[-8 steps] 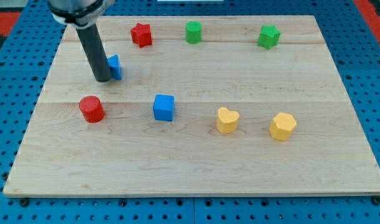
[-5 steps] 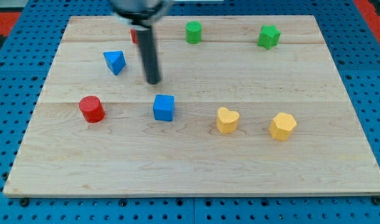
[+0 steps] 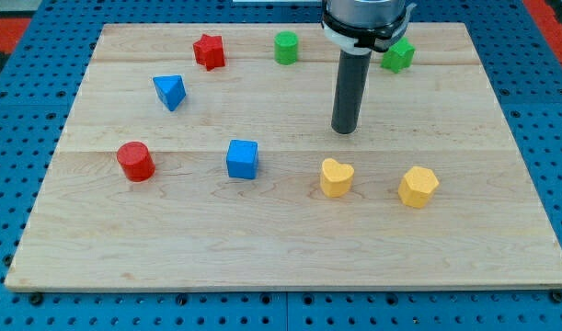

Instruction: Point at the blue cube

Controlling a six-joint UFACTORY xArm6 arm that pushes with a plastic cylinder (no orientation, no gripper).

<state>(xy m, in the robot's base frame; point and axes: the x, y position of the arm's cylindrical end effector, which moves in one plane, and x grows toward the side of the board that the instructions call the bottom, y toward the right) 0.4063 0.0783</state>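
Observation:
The blue cube point(image 3: 243, 158) sits on the wooden board point(image 3: 281, 239) a little left of the middle. My tip point(image 3: 343, 131) is on the board to the right of the cube and slightly above it, well apart from it, just above the yellow heart point(image 3: 336, 176). Nothing touches the cube.
A blue triangular block point(image 3: 170, 91) and a red cylinder point(image 3: 134, 161) lie at the left. A red star point(image 3: 208, 51), a green cylinder point(image 3: 285, 47) and a green star point(image 3: 399, 54) line the top. A yellow hexagon point(image 3: 418, 187) lies at the right.
My tip has swept from beside the blue triangular block at the left, across the board to the right, past the blue cube. The triangular block has turned and shifted slightly; no other block has moved.

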